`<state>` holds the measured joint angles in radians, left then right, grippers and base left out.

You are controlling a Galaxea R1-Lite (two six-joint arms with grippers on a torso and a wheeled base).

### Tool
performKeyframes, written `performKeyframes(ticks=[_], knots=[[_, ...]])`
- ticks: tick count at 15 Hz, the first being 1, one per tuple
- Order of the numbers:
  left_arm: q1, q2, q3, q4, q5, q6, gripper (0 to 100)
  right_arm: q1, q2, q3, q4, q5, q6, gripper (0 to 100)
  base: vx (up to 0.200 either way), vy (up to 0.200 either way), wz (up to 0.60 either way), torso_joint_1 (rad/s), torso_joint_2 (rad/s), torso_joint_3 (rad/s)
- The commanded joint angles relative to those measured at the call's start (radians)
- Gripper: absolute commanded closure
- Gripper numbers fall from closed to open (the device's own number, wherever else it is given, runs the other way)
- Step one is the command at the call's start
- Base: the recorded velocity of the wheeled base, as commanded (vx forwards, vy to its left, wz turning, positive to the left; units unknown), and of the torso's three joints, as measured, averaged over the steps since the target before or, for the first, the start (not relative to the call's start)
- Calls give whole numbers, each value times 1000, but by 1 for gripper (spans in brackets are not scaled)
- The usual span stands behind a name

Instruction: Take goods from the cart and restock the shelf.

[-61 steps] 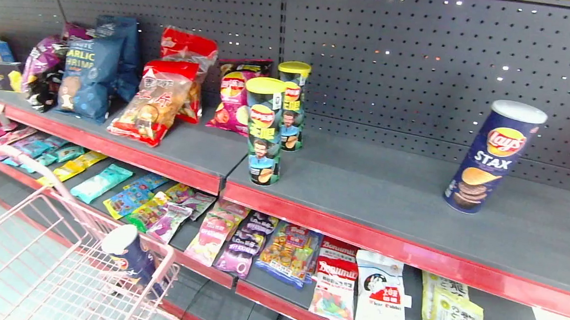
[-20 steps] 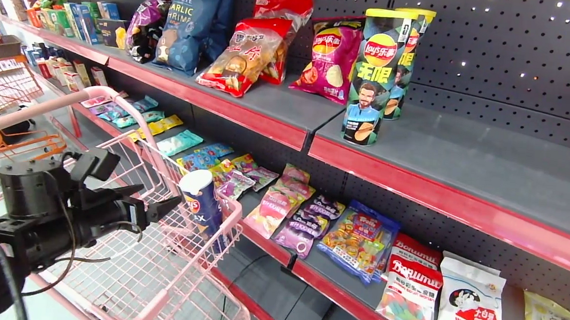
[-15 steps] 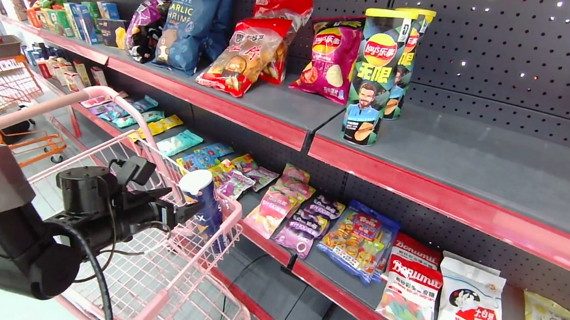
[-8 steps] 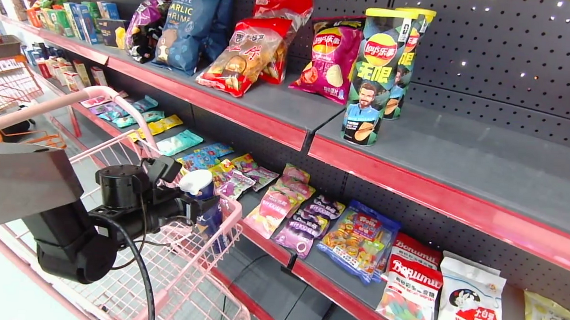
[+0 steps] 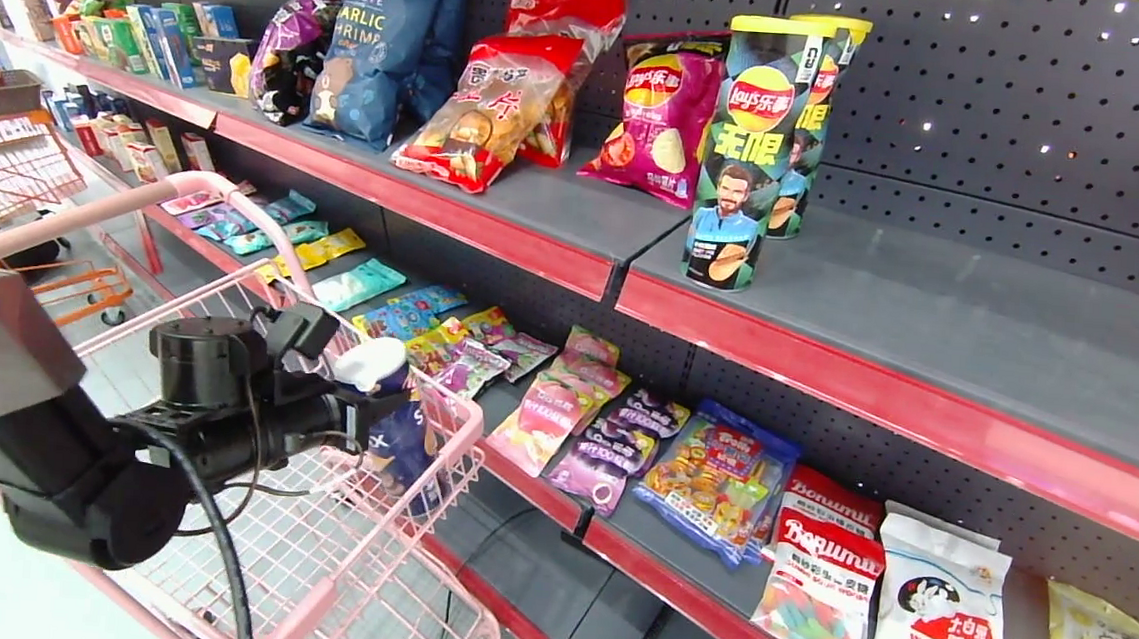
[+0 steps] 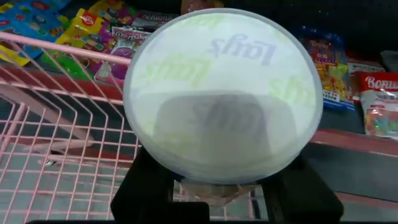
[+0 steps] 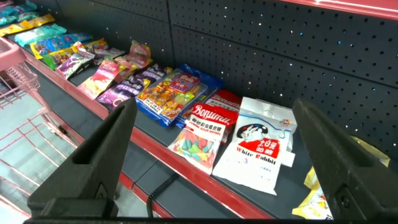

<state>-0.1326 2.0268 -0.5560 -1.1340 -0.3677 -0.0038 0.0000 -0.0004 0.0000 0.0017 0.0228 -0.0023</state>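
The left end effector (image 5: 375, 412) is clamping a dark blue chip can (image 5: 402, 443) just under its white lid (image 5: 371, 364), inside the pink wire cart (image 5: 237, 198) at the near left. The can is leaning a little, with its lid tipped toward the left. It is sitting in the cart's far right corner, close to the rim. In the left wrist view the lid (image 6: 224, 93) is facing the camera. A black finger (image 6: 144, 194) is pressing in at each side of the can below it, and the cart's wires (image 6: 56, 118) are running behind.

The right end effector (image 7: 214, 109) is hanging with its two fingers spread wide apart, gripping nothing. It is facing the lower shelf (image 7: 163, 157), where a white candy packet (image 7: 258, 146) is lying among other flat packets.

On the upper shelf (image 5: 930, 325), two green cans with yellow lids (image 5: 741, 161) are standing upright, one behind the other. Snack bags (image 5: 489, 108) are leaning against the back panel to their left.
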Motion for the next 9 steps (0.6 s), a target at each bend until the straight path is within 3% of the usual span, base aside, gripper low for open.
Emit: performKeyframes(ticks=[1, 4, 6, 8, 9], knots=[[33, -402, 8, 281, -2, -56, 100, 0, 0, 0, 0, 0, -1, 0, 0, 0, 0, 0, 0, 0], [22, -869, -27, 764, -7, -61, 100, 0, 0, 0, 0, 0, -1, 0, 0, 0, 0, 0, 0, 0], [18, -1114, -24, 996, 0, -51, 100, 0, 0, 0, 0, 0, -1, 0, 0, 0, 0, 0, 0, 0], [24, -1221, -19, 1048, 10, -31, 100, 0, 0, 0, 0, 0, -1, 0, 0, 0, 0, 0, 0, 0], [39, -1287, -21, 1063, 50, -27, 100, 0, 0, 0, 0, -1, -1, 0, 0, 0, 600, -2, 2, 7]])
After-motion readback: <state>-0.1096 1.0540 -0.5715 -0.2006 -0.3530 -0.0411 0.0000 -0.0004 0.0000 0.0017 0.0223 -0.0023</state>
